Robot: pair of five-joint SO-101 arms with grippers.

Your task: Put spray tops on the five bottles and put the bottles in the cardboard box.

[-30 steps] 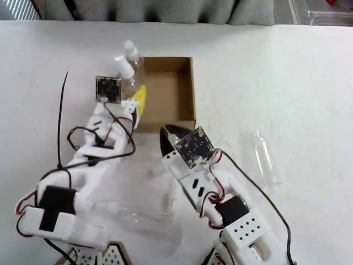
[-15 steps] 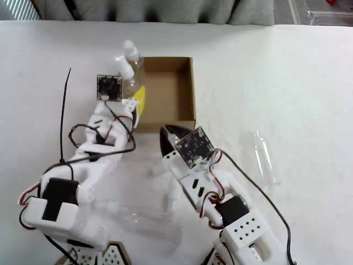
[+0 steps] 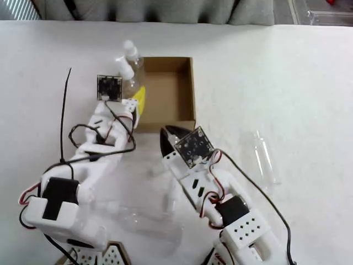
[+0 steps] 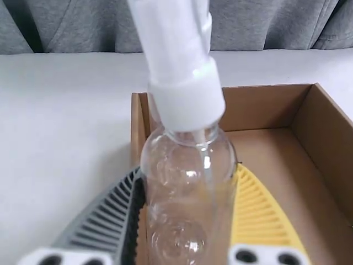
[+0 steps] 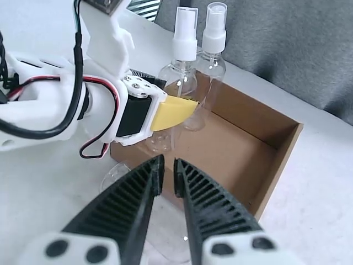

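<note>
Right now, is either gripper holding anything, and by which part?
The left gripper clamps a spray-topped bottle by its clear body, below the cap. The right gripper holds nothing.

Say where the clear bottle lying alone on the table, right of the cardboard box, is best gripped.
Probably mid-body, from above, closing across its width: the bottle lies flat on its side, bare table along both long flanks, so a side approach would likely roll it.

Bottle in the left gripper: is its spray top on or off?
On. A white spray top sits on the neck of the bottle, held upright by the left gripper.
</note>
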